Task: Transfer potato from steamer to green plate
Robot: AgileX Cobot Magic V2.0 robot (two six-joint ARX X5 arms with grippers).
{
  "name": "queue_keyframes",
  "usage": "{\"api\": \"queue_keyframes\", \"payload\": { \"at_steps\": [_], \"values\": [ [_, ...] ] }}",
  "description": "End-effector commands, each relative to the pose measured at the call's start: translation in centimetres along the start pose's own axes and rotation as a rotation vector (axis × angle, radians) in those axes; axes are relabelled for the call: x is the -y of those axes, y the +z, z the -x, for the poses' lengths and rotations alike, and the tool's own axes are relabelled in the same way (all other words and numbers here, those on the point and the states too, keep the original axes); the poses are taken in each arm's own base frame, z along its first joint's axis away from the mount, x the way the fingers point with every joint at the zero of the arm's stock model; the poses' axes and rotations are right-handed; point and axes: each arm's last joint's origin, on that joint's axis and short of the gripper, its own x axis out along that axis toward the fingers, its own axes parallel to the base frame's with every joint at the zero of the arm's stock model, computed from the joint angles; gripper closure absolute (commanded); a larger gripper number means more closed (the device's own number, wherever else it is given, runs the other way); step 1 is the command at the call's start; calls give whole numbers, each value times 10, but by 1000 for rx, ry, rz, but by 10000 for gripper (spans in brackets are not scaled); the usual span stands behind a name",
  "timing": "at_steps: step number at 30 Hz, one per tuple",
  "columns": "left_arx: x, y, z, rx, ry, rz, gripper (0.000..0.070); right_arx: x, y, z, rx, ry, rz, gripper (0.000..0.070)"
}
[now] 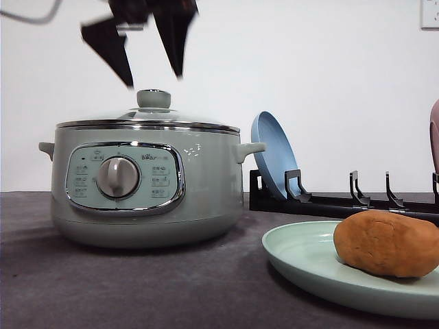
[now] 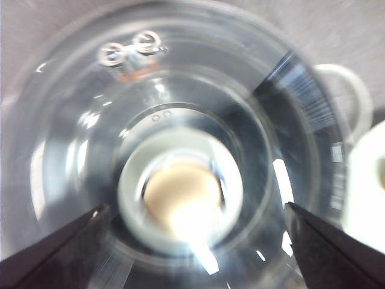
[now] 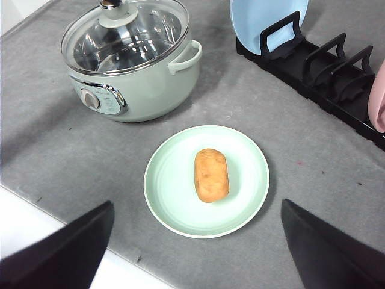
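The orange-brown potato (image 3: 211,175) (image 1: 388,242) lies in the middle of the pale green plate (image 3: 169,180) (image 1: 302,257) on the grey table. The sage-green steamer (image 1: 147,185) (image 3: 138,78) stands behind and to the left with its glass lid (image 2: 78,138) on. My left gripper (image 1: 154,72) hangs open right above the lid's knob (image 1: 153,99) (image 2: 180,192), fingers apart on either side and not touching it. My right gripper (image 3: 195,253) is open high above the plate, holding nothing.
A black dish rack (image 1: 329,199) (image 3: 325,78) runs behind the plate, with a blue plate (image 1: 274,154) (image 3: 264,18) upright in it and a pink item (image 3: 378,99) at its far end. The table's front edge (image 3: 72,241) lies near the green plate.
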Motion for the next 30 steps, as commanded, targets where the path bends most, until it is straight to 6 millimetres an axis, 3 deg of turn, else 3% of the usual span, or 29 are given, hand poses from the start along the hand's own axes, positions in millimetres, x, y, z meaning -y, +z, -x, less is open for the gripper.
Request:
{"api": "queue_keyframes", "payload": {
  "at_steps": [1,12,18,23,30],
  "values": [
    [2,-2,21,54,-9,6,103,0,3,4,22,3,-6,140],
    [17,-42,120,282,-108,-62,105,0,3,4,22,3,-6,140],
    [25,-72,157,338,-129,-147,105,-1,3,4,22,4,-5,140],
    [23,-107,166,372,-129,-178,105,-1,3,4,21,5,-6,140],
    [16,-177,158,477,-130,-194,105,-1,3,4,20,11,-5,140]
  ]
}}
